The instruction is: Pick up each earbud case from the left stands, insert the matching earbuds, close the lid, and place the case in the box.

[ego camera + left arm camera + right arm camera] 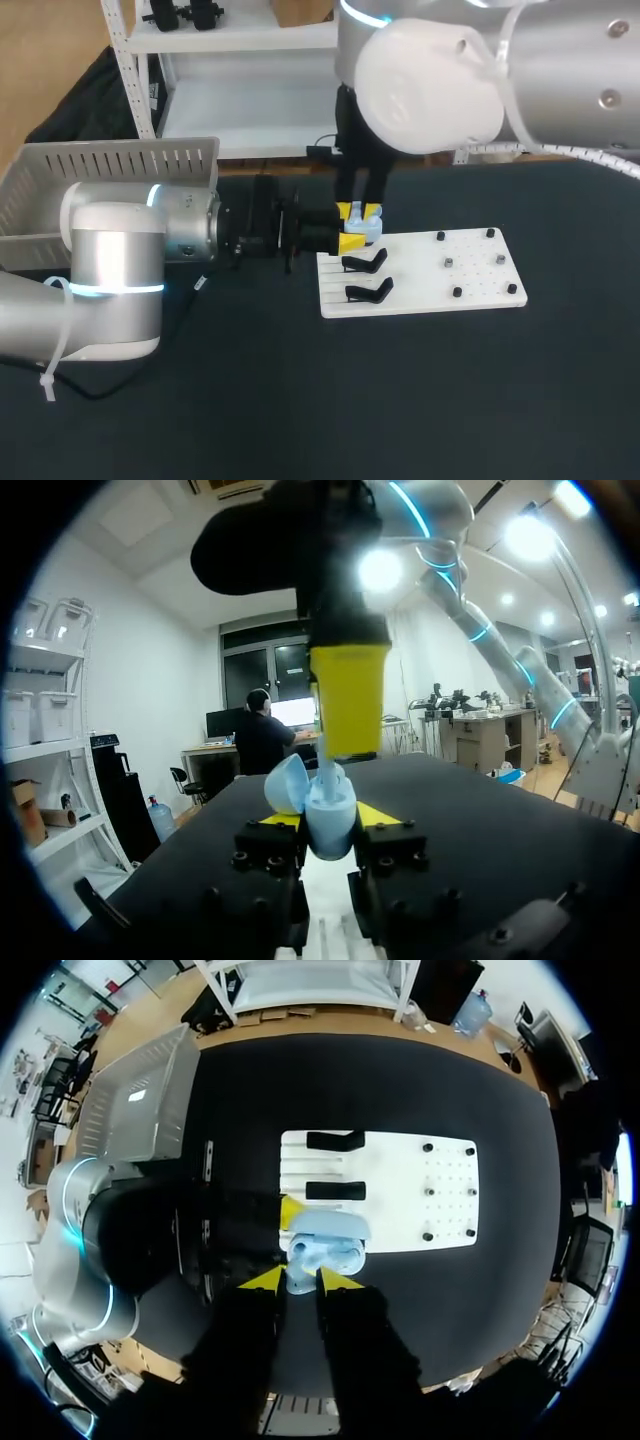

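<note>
The light blue earbud case (330,832) is squeezed tight between the two yellow fingers of the left gripper (328,822), by the edge of the white board (470,285). Its round lid (288,782) is tipped open. The right gripper (300,1280) hangs right over it, pinching a small pale earbud (325,770) that dips into the case.

Matt black, cloth-like covering on the table (300,400); smooth white plastic for the board (480,285), with matt black plastic stands (365,262); dull grey plastic for the box (110,165). Pale blue plastic with a soft gloss on the case (328,815); flat, unshiny yellow plastic on the left tips (383,815). Satin silver metal along the left arm (115,260); smooth, glossy white shell over the joint of the right arm (430,75).
</note>
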You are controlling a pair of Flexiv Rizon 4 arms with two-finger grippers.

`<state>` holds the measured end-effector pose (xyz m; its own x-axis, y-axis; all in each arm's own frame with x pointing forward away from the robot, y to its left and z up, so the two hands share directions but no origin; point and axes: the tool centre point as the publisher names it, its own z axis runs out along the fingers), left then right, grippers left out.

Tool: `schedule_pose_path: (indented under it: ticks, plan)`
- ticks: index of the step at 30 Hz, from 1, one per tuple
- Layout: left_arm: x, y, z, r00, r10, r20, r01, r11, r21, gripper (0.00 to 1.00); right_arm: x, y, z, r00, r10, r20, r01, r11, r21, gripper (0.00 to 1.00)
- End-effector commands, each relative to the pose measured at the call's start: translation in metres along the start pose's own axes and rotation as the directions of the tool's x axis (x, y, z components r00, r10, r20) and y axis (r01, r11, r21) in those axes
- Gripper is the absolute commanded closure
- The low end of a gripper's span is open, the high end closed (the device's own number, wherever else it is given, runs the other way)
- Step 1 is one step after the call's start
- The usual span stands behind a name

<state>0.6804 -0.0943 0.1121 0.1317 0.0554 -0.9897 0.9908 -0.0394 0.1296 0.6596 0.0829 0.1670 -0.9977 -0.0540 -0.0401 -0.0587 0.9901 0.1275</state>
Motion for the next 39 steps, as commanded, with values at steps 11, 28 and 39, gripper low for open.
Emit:
schedule_pose_path:
  ticks: [11, 28, 39]
  plan:
    - [0.0, 0.0, 0.0, 1.0, 0.002, 0.002, -0.002, 1.0, -0.002, 1.0, -0.004, 0.0, 0.003, 1.0, 0.002, 0.005, -0.002, 1.0, -0.002, 1.0]
    - [0.0, 0.0, 0.0, 1.0, 0.002, 0.002, -0.002, 1.0, -0.002, 1.0, -0.003, -0.002, 0.009, 1.0, -0.002, -0.01, 0.002, 1.0, 0.002, 1.0]
    - [0.0, 0.0, 0.0, 1.0, 0.002, 0.002, -0.002, 1.0, -0.002, 1.0, -0.002, 0.0, 0.013, 0.997, -0.062, -0.035, 0.063, 0.998, 0.024, 1.0]
